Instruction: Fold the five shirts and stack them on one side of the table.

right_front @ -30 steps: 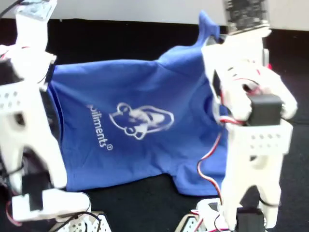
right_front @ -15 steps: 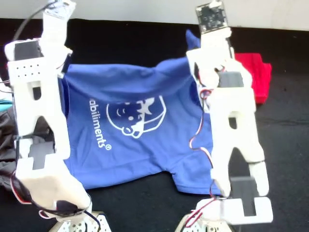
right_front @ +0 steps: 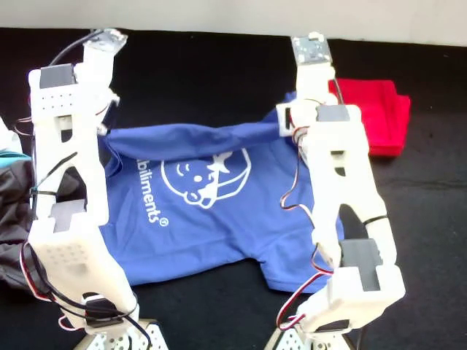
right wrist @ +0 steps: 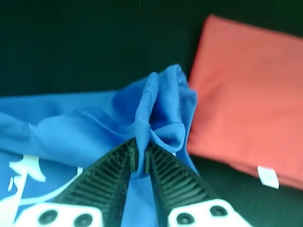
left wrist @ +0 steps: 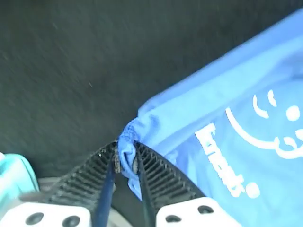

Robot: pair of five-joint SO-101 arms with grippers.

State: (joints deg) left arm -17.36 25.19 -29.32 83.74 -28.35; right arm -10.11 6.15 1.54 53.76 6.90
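Gripping blue shirt [right_front: 219, 233] by its far corners: left end effector [left wrist: 127, 147] is clamping one, right end effector [right wrist: 141, 145] is clamping the other | shirt is lying print-up on black counter [right_front: 204, 73] between arms | folded red shirt [right_front: 376, 117] is sitting beside right corner

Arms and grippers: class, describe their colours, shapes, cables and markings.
The left arm and right arm are blocky white plastic with black servos and rows of small holes. Red, white and black cables loop along the right one. The left gripper and right gripper have black ribbed fingers on white bases.
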